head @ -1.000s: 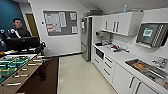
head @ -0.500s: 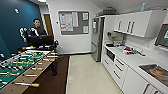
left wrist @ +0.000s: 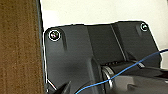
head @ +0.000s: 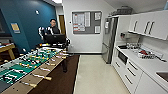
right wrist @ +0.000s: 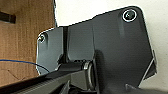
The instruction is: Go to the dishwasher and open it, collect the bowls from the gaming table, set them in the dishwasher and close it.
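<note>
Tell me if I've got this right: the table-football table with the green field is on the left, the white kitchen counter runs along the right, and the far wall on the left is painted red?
Almost. The wall behind the table-football table is dark blue, not red, as the head view shows. The table is on the left and the white counter runs along the right.

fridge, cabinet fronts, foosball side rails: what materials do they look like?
Fridge: brushed metal look, grey with a soft sheen, probably stainless. Cabinet fronts: smooth white, likely laminate or painted board, with dark bar handles. Foosball table rails: light tan, matte, wood or wood-look.
</note>
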